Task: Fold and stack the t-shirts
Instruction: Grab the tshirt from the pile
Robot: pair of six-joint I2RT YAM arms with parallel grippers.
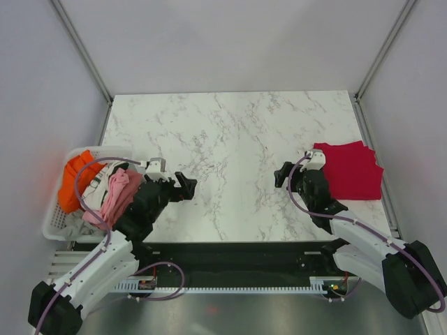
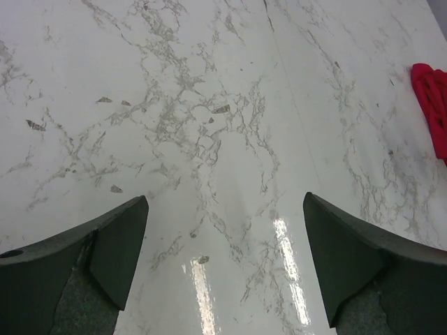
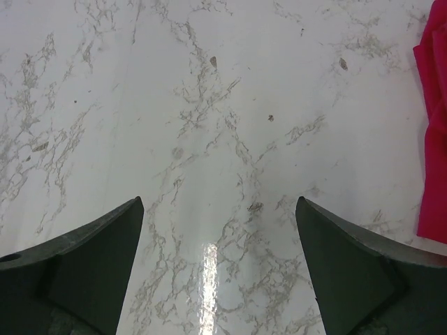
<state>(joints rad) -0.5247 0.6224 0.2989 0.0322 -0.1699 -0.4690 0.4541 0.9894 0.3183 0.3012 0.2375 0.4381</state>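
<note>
Jaws: left jaws wide, nothing between, over bare marble surface (image 2: 209, 84) | right jaws wide, empty, just beside crimson t-shirt (image 1: 349, 169), which lies folded flat at surface's right edge | pink t-shirt (image 1: 115, 195) bunched in white basket (image 1: 52, 223) at near-left corner, beside orange cloth (image 1: 73, 183)

From overhead I get only part of the pink t-shirt (image 1: 117, 195): the left arm (image 1: 143, 206) covers its near end and the laundry basket's (image 1: 54, 222) near right corner. The right arm (image 1: 316, 185) overlaps the crimson t-shirt's (image 1: 353, 171) left edge. Both wrist views crop that shirt at the right and cut off the left claw (image 2: 225, 199) and right claw (image 3: 218, 201) at the bottom. I can't identify the pale cloth (image 1: 73, 225) in the basket.
</note>
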